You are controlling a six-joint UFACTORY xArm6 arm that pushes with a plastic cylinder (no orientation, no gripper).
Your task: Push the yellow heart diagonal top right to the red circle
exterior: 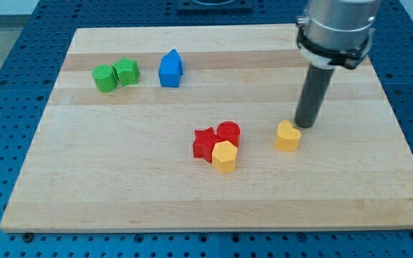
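The wooden board [214, 201] has much free room along its bottom edge and at the view's right side. The yellow heart [287, 136] lies right of the board's middle, well apart from every edge. My tip [307, 126] stands just beside the heart, at about 1 o'clock from it; I cannot tell if they touch. The arm carries no pincer, only the rod.

The red circle [229, 132] is at 9 o'clock from the heart, with a free gap between them. It touches a red star [204, 143] and a yellow hexagon [224, 155].

Far at 10 o'clock are two green blocks [116, 75], touching, and two blue blocks, touching.

Count: two yellow, two red, two green, two blue.
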